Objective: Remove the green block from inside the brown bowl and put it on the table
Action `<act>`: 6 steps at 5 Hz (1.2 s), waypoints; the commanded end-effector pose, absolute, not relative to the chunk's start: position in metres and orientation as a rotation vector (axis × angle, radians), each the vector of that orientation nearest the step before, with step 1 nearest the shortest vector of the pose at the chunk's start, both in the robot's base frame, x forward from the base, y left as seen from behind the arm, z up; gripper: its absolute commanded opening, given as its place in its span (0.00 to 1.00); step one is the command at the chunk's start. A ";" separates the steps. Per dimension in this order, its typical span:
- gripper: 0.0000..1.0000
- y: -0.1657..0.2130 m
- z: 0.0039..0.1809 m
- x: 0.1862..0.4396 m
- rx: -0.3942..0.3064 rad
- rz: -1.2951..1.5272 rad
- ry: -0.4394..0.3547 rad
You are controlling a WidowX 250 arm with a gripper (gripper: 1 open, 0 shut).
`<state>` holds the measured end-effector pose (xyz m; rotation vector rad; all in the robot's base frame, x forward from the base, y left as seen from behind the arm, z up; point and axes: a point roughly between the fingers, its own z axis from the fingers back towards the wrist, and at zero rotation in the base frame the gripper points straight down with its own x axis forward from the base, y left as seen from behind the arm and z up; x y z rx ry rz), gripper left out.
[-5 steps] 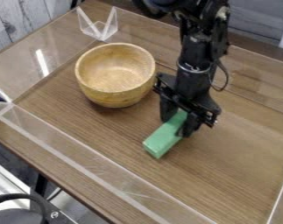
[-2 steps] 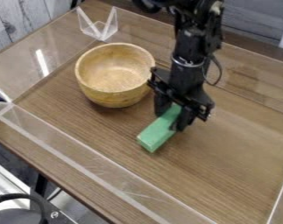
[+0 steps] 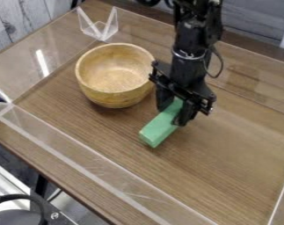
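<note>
From the single camera, the gripper (image 3: 179, 107) points down, jaws narrowed around the upper end of the green block (image 3: 163, 127), whose lower end meets the table (image 3: 226, 176) beside the empty brown bowl (image 3: 116, 75). Placement looks nearly done; next, release and lift away.

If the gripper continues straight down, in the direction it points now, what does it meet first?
Most likely the green block, whose upper end sits right at the gripper. Under it is the table. Whether the fingers already touch the block is unclear.
</note>
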<state>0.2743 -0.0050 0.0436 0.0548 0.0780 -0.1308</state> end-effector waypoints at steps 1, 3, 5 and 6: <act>0.00 -0.001 0.050 0.287 0.035 -0.120 0.056; 0.00 0.001 0.040 0.285 0.014 -0.113 0.105; 1.00 0.006 0.070 0.285 0.003 -0.114 0.054; 1.00 0.015 0.102 0.285 0.008 -0.097 0.034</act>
